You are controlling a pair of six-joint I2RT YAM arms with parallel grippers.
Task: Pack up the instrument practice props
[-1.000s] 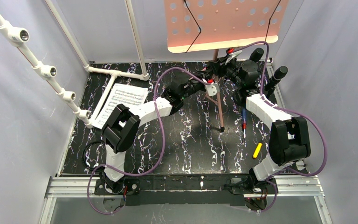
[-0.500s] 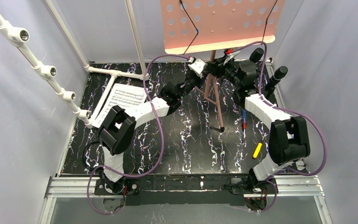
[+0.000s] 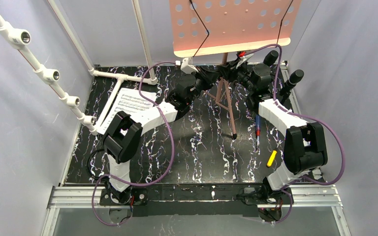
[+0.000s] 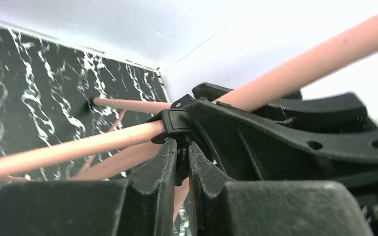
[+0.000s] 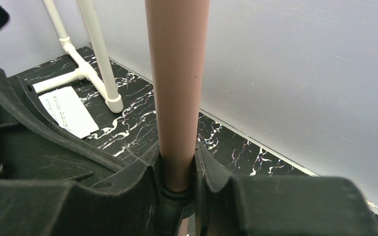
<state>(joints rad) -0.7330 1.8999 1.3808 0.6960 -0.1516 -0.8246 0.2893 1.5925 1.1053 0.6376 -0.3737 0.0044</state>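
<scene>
1. Right pincer (image 5: pixel 177 169): clenched around the pink post (image 5: pixel 177 73) of the music stand. My two fingers press on opposite sides of the tube, which stands upright.

2. Left pincer (image 4: pixel 179 150): clenched on a small tab of the black collar (image 4: pixel 173 123) where the pink tubes meet. The fingertips are almost together. A finger of the right pincer sits just beside the collar and fills the right of the left wrist view.

3. Location of the stand: it is at the far edge of the worktop (image 3: pixel 197 152), between my two wrists. The salmon-pink perforated music desk (image 3: pixel 234 24) is above both pincers. The tripod legs (image 3: pixel 230 110) spread below them, and one foot rests near the worktop centre.

4. Surrounding items:
- Two black microphones (image 3: pixel 293 81) stand at the far right corner, just behind my right arm.
- A sheet-music page (image 3: pixel 128 105) lies flat on the left, partly under my left arm.
- The white pipe frame (image 3: pixel 123 77) rises at the far left, near the page.
- A blue-and-red pen (image 3: pixel 257 130) and a yellow object (image 3: pixel 271 158) lie on the right, beside my right arm.
</scene>
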